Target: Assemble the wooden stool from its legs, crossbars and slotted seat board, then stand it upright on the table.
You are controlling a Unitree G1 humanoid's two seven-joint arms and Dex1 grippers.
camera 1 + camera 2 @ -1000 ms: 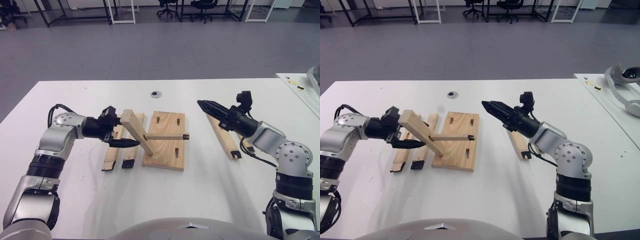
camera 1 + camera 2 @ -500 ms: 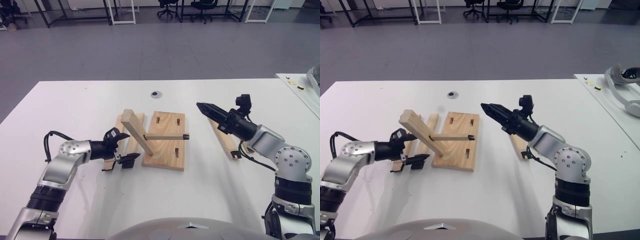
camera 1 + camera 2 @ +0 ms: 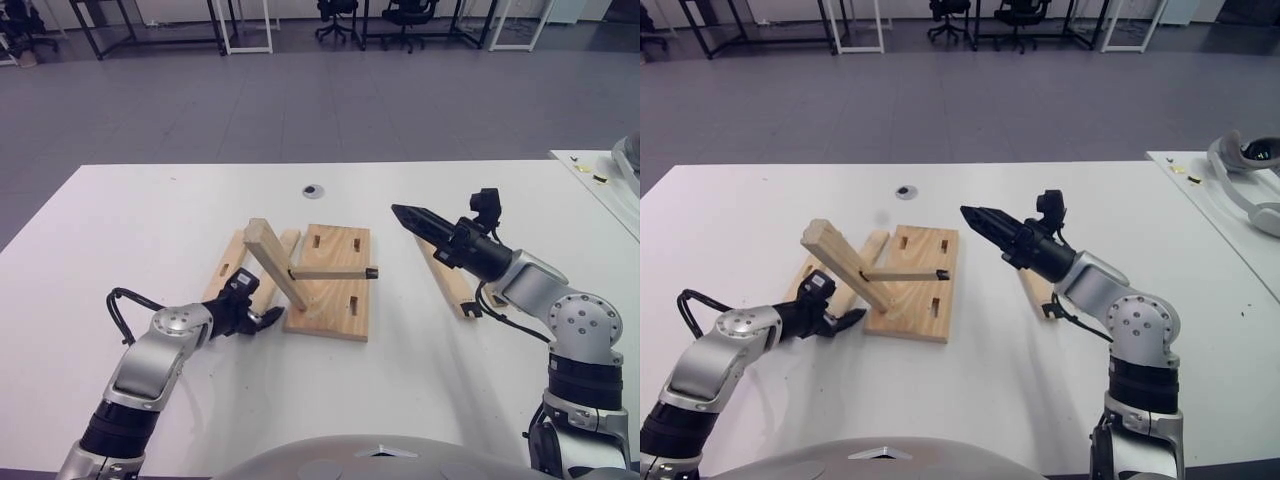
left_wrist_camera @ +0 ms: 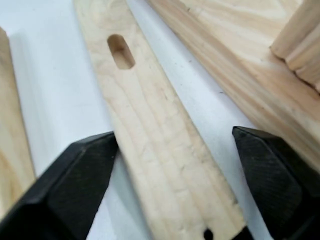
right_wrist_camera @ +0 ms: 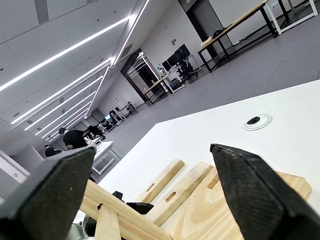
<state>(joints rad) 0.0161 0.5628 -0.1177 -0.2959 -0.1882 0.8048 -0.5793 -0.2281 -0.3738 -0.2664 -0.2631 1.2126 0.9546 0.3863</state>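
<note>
The slotted seat board [image 3: 335, 300] lies flat mid-table. One leg [image 3: 268, 254] stands tilted in it, with a crossbar [image 3: 330, 272] sticking out sideways over the board. Two more legs [image 3: 226, 268] lie flat to the left of the board. My left gripper [image 3: 263, 318] is open, low at the near end of the inner flat leg [image 4: 150, 125], with a finger on each side and small gaps. My right gripper [image 3: 398, 211] hangs open above the table right of the board, holding nothing. Another leg [image 3: 448, 278] lies beneath my right arm.
A round grommet [image 3: 313, 188] sits in the table behind the board. A white headset [image 3: 1252, 185] lies on a neighbouring table at the far right. Bare white table surrounds the parts, with open floor beyond the far edge.
My left arm has dropped and pulled toward the near side; its gripper moved from beside the tilted leg down to the flat leg's near end. The right arm has hardly moved.
</note>
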